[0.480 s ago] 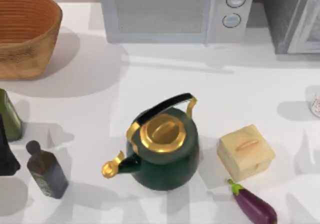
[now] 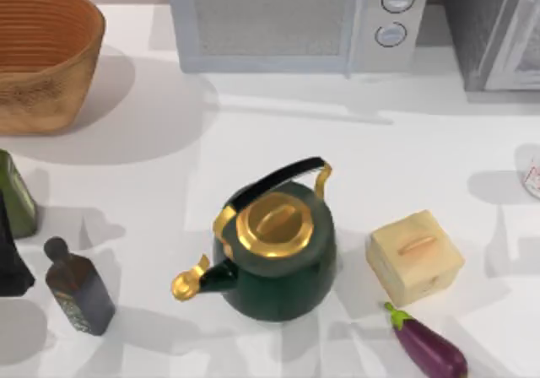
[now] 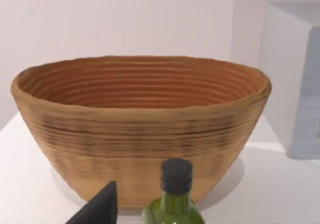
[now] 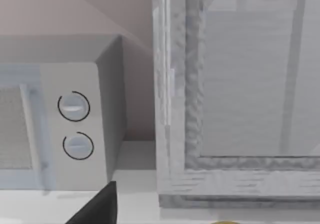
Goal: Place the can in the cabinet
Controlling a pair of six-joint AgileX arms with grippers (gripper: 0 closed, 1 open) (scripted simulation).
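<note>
The can (image 2: 532, 175) stands at the far right edge of the white table (image 2: 422, 154), partly cut off by the top view's border, pale with faint reddish marks. Behind it, in the back right corner, sits the cabinet (image 2: 489, 32), dark grey and speckled, with a lighter framed door panel that the right wrist view shows close up (image 4: 240, 94). To the cabinet's left along the back edge stands the microwave (image 2: 295, 19) with two round knobs, also seen in the right wrist view (image 4: 60, 129). A woven basket (image 2: 42, 57) occupies the back left corner. A dark green kettle (image 2: 274, 251) with gold lid and spout sits near the table's middle, a tan box (image 2: 413, 256) just to its right, and an eggplant (image 2: 429, 347) in front of the box. At the left edge stand a green bottle (image 2: 15, 194) and, nearer the front, a dark bottle (image 2: 78, 289). The left wrist view looks over the green bottle's capped neck (image 3: 175, 194) at the basket (image 3: 140, 129); a dark finger tip (image 3: 97, 209) shows at its lower edge, and a similar one (image 4: 97, 206) in the right wrist view. Whether either gripper's fingers are released or clenched cannot be told.
</note>
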